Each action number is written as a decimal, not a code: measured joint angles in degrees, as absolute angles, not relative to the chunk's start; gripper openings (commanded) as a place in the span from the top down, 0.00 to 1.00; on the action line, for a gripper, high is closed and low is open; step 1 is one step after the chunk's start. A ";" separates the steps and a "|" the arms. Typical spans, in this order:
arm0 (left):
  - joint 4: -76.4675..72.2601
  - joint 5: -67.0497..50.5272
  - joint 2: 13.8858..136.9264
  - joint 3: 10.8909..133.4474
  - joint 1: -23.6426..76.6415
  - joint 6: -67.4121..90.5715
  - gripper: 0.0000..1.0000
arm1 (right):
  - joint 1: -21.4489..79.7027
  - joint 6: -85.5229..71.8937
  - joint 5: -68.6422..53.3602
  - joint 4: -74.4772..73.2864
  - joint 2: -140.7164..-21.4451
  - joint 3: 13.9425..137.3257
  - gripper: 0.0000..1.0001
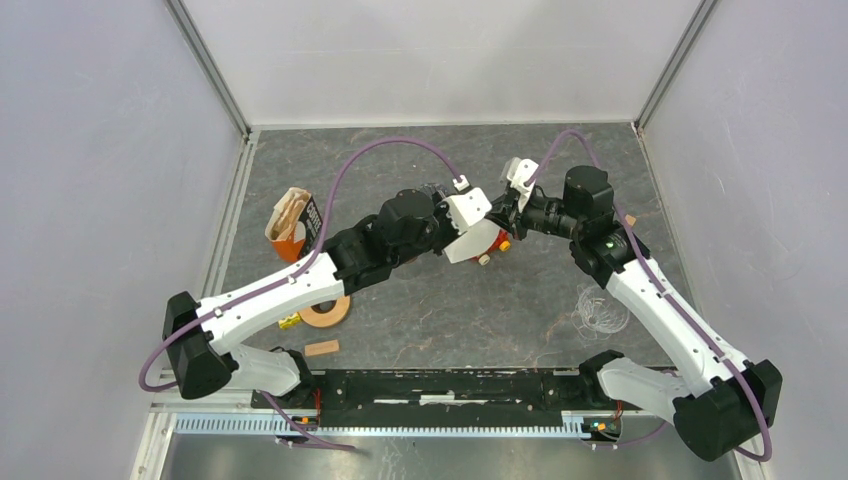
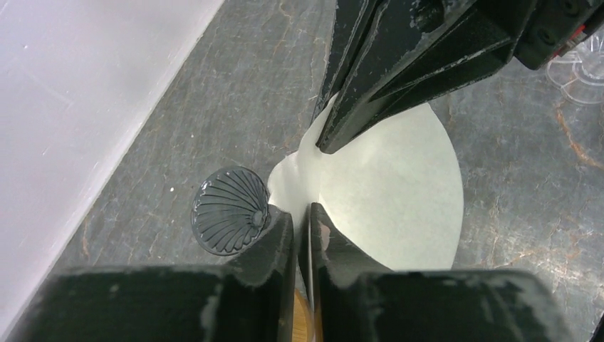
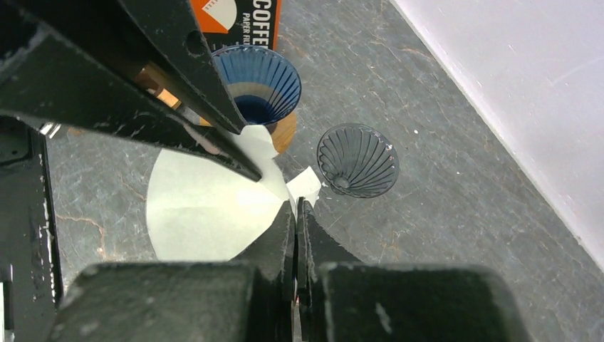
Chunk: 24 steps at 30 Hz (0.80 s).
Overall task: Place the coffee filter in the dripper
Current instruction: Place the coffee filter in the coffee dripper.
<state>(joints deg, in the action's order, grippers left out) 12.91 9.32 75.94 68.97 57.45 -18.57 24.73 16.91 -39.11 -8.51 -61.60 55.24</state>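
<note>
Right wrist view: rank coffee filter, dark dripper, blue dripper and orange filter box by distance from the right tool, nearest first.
1. coffee filter: pinched in the right tool, spreading left.
2. dark dripper: just beyond the tips, to the right.
3. blue dripper: farther back, left of centre.
4. orange filter box: at the top edge, behind the blue dripper.

1. Soft, even light from above; the desk carries only faint shadows beneath the arms.
2. The white coffee filter glares, nearly featureless.
3. The right gripper looks soft nearest its lens.
</note>
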 measured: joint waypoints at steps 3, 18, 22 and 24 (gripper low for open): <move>12.40 10.00 76.09 68.97 57.45 -18.61 0.63 | 24.69 14.68 -38.39 -7.73 -61.71 55.24 1.00; 11.86 10.39 76.09 67.88 57.06 -19.16 0.46 | 24.34 10.72 -38.52 -6.87 -61.89 55.24 1.00; 12.27 8.86 76.07 67.83 56.51 -18.92 0.58 | 24.23 10.68 -38.44 -6.87 -61.89 55.24 1.00; 12.49 7.92 76.07 67.83 56.31 -18.50 0.66 | 24.21 10.68 -38.39 -6.87 -61.89 55.24 1.00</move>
<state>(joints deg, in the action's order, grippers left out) 12.49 7.92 76.07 67.83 56.31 -18.50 24.21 10.68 -38.39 -6.87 -61.89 55.24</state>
